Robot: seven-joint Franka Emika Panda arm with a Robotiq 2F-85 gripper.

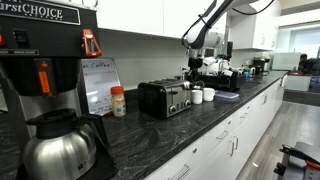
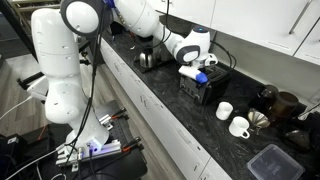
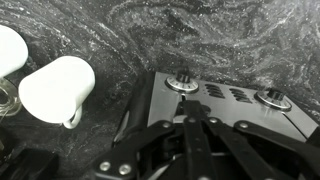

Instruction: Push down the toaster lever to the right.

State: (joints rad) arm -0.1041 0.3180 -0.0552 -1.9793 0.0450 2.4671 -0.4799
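We log a dark marbled countertop (image 1: 150, 135). Directly on it we see a black toaster (image 1: 165, 98), a white mug (image 2: 224, 111) and a second white mug (image 2: 240, 127) near it, a coffee machine (image 1: 40, 60), a small yellow bottle (image 1: 119, 102), and a clear plastic container (image 2: 272, 162) by the counter edge.

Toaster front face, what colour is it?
Shiny silver steel, framed by a black body; the toaster shows it best in an exterior view.

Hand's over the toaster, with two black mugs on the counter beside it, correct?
Not quite: the mugs are white, not black, as the wrist view shows. The hand is over the toaster, and both mugs sit on the counter beside it.
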